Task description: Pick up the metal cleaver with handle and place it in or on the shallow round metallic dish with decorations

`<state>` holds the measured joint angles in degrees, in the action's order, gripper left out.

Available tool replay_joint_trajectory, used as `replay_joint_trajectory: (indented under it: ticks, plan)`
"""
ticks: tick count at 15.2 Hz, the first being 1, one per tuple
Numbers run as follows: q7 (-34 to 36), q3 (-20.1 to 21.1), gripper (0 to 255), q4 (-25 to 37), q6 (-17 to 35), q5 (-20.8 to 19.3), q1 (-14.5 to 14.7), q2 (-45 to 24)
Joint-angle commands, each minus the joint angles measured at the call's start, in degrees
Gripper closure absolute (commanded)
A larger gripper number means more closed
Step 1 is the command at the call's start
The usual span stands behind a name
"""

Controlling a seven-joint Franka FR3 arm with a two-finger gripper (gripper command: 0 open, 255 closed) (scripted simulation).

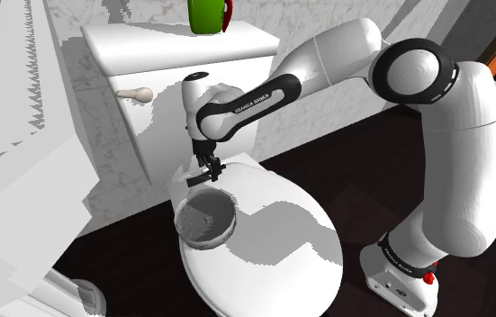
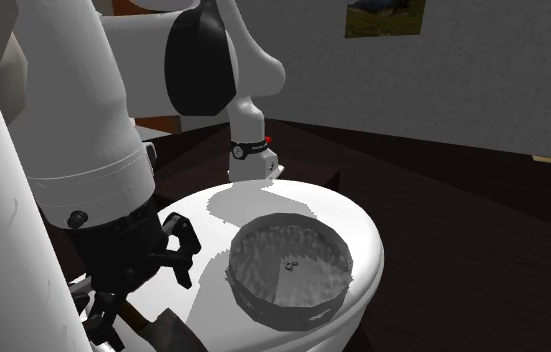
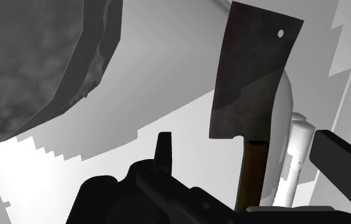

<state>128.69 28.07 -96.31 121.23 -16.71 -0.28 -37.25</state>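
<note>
While one white arm (image 1: 327,63) is reaching over the closed toilet lid (image 1: 273,234), one black claw (image 3: 239,139) is hanging low over that lid. Its two fingers (image 3: 163,149) are standing wide apart and gripping nothing. One cleaver (image 3: 253,76) is lying flat on the lid, with a dark grey blade, one small hole near the far corner, and a brown handle pointing back toward the claw. The handle is sitting between the two fingers, and neither finger is touching it. One dish (image 3: 27,70) is sitting on the same lid, near the cleaver but apart from it. It is grey and round, with a low bumpy patterned wall.

From the shoulder view, the dish is resting toward the lid's left edge. The claw is hovering just behind it, on the tank side. One tank (image 1: 174,40) is standing behind the lid. It is carrying one green object (image 1: 208,13) on top, cut off by the frame, and one flush lever (image 1: 135,94) on its front.

From the second exterior view, the dish is sitting upright and showing a small mark at the middle of its floor. One picture (image 2: 383,15) is hanging on the grey wall behind. A dark floor (image 2: 463,230) is running around the one toilet.
</note>
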Motion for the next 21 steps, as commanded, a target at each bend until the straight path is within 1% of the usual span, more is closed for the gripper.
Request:
replay_joint_trajectory:
  ticks: [1,2,3,7,9,11,12,21]
  plan:
    - [0.0,-1.3,0,1.0,0.6,-0.4,-0.7,-1.8]
    - [0.0,-1.3,0,1.0,0.6,-0.3,-0.7,-1.8]
    - [0.2,-1.3,255,0.5,1.0,-0.4,-0.6,-1.8]
    - [0.6,-1.2,255,-0.2,1.3,-0.3,-0.6,-1.4]
    - [0.3,-0.9,255,-1.5,1.4,0.1,-1.1,-0.2]
    - [0.1,-0.9,255,-1.4,1.3,0.1,-1.3,-0.2]
    - [0.1,-1.2,255,1.0,0.6,-0.4,-0.8,-1.8]
    - [-1.0,-0.2,255,1.8,-4.1,1.8,-1.3,2.4]
